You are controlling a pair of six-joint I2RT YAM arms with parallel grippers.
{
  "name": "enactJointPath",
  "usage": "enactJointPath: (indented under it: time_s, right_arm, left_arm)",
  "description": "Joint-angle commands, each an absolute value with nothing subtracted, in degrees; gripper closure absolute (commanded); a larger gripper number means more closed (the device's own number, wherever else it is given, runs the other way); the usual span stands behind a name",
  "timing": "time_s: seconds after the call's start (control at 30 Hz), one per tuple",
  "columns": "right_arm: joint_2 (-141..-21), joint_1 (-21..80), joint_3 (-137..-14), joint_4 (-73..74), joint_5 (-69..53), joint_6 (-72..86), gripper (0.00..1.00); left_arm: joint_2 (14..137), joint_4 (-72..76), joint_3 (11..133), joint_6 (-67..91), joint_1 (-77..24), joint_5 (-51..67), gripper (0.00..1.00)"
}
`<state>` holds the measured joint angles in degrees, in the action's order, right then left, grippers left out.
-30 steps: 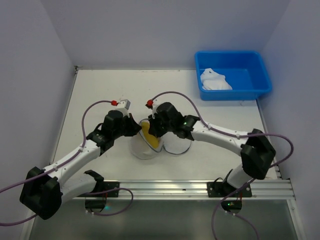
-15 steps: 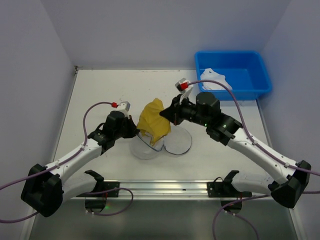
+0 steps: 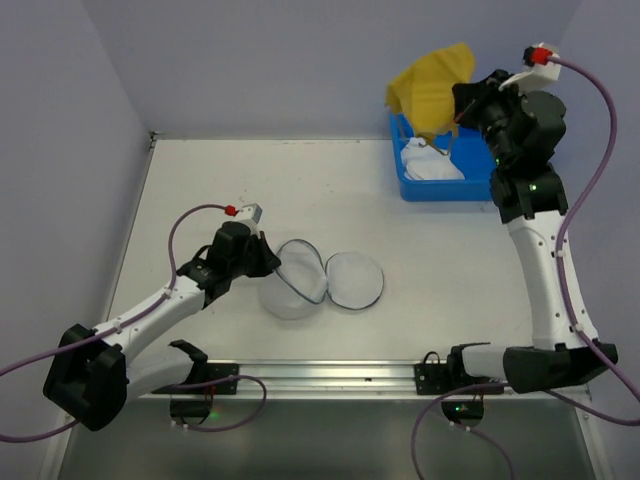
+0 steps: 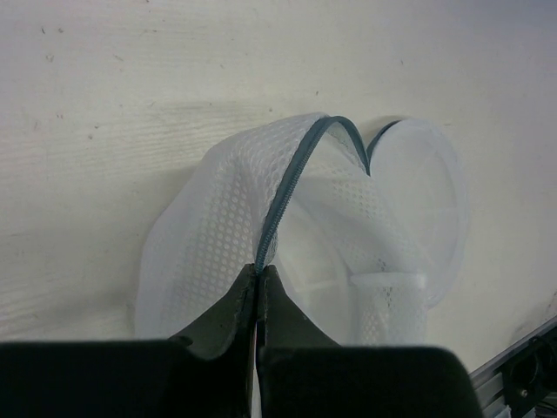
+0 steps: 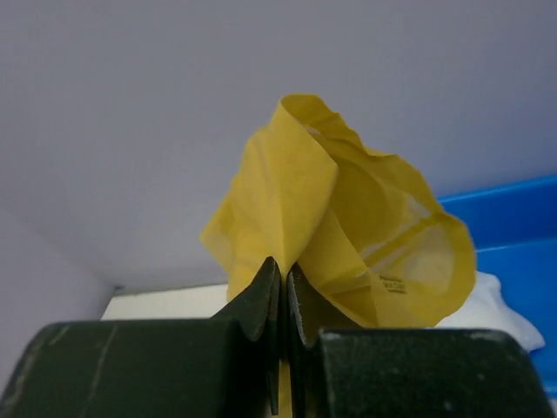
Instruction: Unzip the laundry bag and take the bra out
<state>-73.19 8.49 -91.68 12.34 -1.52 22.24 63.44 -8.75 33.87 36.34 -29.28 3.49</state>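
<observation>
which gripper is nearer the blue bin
Right. The right gripper hangs over the blue bin, holding the bra; the left gripper is far off, pinching the laundry bag.

The bra (image 3: 432, 85) has been pulled out of the bag (image 3: 290, 295) and carried over the bin (image 3: 450, 188) by the right arm (image 3: 545, 270), which has been raised and swung rightward.

Soft, even light falls from above, and the arms (image 3: 150, 310) cast only faint, blurred shadows on the table (image 3: 200, 180). The overhead view is soft in fine detail, but the laundry bag (image 4: 218, 226) mesh reads sharp in the left wrist view.
</observation>
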Motion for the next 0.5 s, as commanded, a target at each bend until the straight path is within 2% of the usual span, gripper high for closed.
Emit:
enactJointPath:
  time_s: [0.0,0.23,0.47]
  right_arm:
    - [-79.3,3.1,-96.0,13.1,5.6,27.7,1.00]
    - [-95.7,-6.1,-100.5,13.1,17.3,35.7,1.00]
    - [-107.4,-8.3,-102.6,13.0,27.0,39.3,1.00]
  left_arm:
    - [63.5,-7.3,34.5,36.7,-29.2,5.3,1.00]
    - [63.5,-6.5,34.8,36.9,-29.2,6.9,1.00]
    - [64.6,-5.5,34.3,36.8,-29.2,7.9,1.00]
